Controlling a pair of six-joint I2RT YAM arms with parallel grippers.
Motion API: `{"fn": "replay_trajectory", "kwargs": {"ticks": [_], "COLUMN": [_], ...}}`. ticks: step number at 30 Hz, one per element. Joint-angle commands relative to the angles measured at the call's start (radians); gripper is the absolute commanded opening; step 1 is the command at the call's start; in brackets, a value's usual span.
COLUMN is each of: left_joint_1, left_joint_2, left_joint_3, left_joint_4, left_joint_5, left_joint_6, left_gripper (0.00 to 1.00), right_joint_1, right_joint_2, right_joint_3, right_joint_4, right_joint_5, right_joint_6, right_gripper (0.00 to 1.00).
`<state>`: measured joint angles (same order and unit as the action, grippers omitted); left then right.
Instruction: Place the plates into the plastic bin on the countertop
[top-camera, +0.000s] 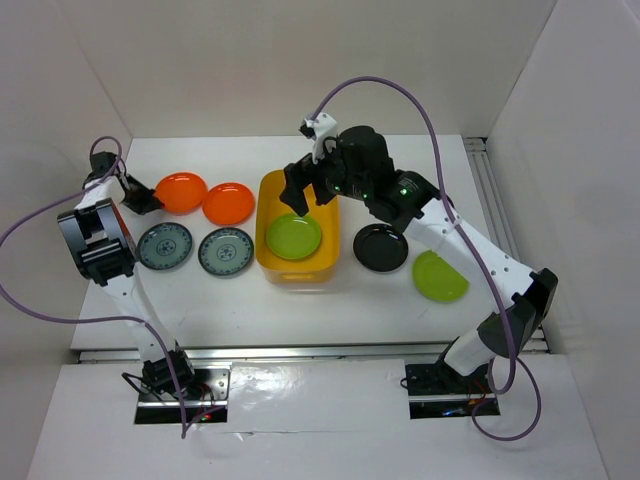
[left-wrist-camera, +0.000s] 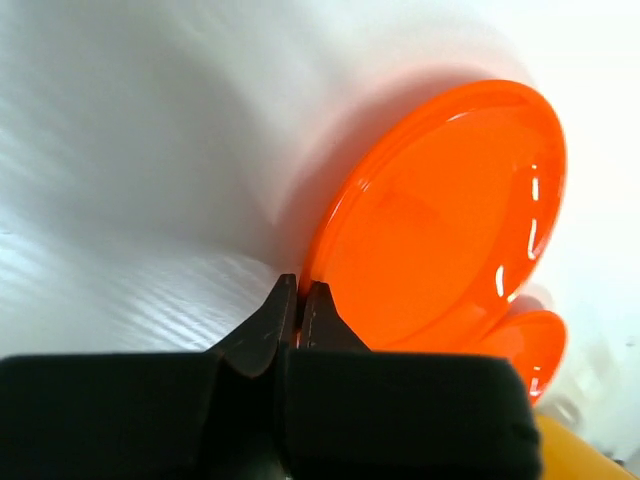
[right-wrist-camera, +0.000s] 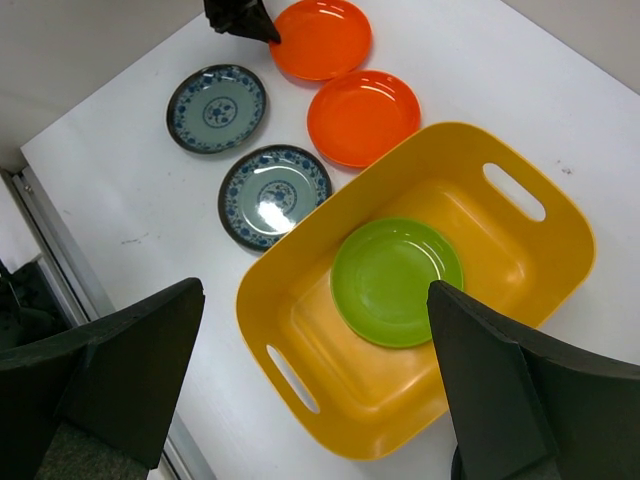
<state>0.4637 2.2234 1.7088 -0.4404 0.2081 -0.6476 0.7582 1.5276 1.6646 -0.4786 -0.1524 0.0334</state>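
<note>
**Tabletop** (top-camera: 300, 300): white and matte. Every item listed below was carried on it.

**Plastic bin** (top-camera: 262, 235): yellow-orange, set at the centre, with a slot handle cut in each end. One lime green plate (top-camera: 294, 237) was found lying flat inside it.

**Progress:** one plate was judged placed. Six were counted outside the bin and not yet placed. An eighth plate could not be seen.

**Right arm** (top-camera: 470, 250): was stretched from the near right corner across to the bin, with the wrist turned downward above the bin's far end.

**Left arm** (top-camera: 100, 240): was folded up at the left edge, with the wrist lowered toward the far left plates.

**Plates outside the bin:**
- A black plate (top-camera: 381, 247) was recorded just right of the bin.
- A second lime green plate (top-camera: 440, 277) lay near the black one, further right.
- Two orange plates (top-camera: 181, 192) (top-camera: 229, 203) were set side by side, left of the bin on the far side.
- Two patterned plates (top-camera: 165, 246) (top-camera: 226, 251) were set in a row nearer the arms.

**Right pincer** (right-wrist-camera: 312, 290): was spread wide above the bin, and nothing was held.

**Left pincer** (left-wrist-camera: 297, 292): was pressed together at the rim of the leftmost orange plate. The rim was nipped between the tips.
</note>
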Motion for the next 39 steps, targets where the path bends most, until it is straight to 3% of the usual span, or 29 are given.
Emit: {"fn": "replay_trajectory", "kwargs": {"ticks": [1,6,10,14,17,23,26,31,39], "left_joint_1": [-0.016,-0.04,-0.105,-0.181,-0.253,-0.465,-0.558,-0.755,-0.867], "left_joint_2": [0.05,-0.057,-0.186,-0.321,-0.402,-0.585,-0.632,-0.666,-0.593], "left_joint_3": [-0.003,0.104,0.17,0.18,0.14,-0.03,-0.08,-0.178,-0.151], "left_joint_4": [-0.05,-0.041,-0.041,-0.031,-0.033,-0.103,-0.13,-0.164,-0.21], "left_joint_5": [-0.047,-0.065,-0.157,-0.144,-0.069,-0.081,-0.094,-0.258,-0.329], "left_joint_6": [-0.001,-0.035,-0.063,-0.052,-0.031,0.063,0.123,0.187,0.187], "left_gripper": [0.0,0.0,0.0,0.0,0.0,0.0,0.0,0.0,0.0], "right_joint_1": [-0.008,-0.017,-0.017,-0.026,-0.054,-0.132,-0.151,-0.183,-0.183], "right_joint_2": [-0.012,-0.012,-0.012,-0.033,-0.052,-0.084,-0.096,-0.142,-0.191], "right_joint_3": [0.046,0.046,0.037,0.037,0.027,0.029,0.02,-0.003,-0.022], "right_joint_4": [-0.022,-0.011,-0.002,-0.002,-0.002,-0.021,-0.022,-0.022,-0.022], "right_joint_5": [0.008,0.017,0.039,0.088,0.129,0.157,0.166,0.154,0.123], "right_joint_6": [-0.015,-0.006,0.005,0.014,0.014,0.033,0.033,0.033,0.042], "right_gripper": [1.0,1.0,1.0,1.0,1.0,1.0,1.0,1.0,1.0]}}
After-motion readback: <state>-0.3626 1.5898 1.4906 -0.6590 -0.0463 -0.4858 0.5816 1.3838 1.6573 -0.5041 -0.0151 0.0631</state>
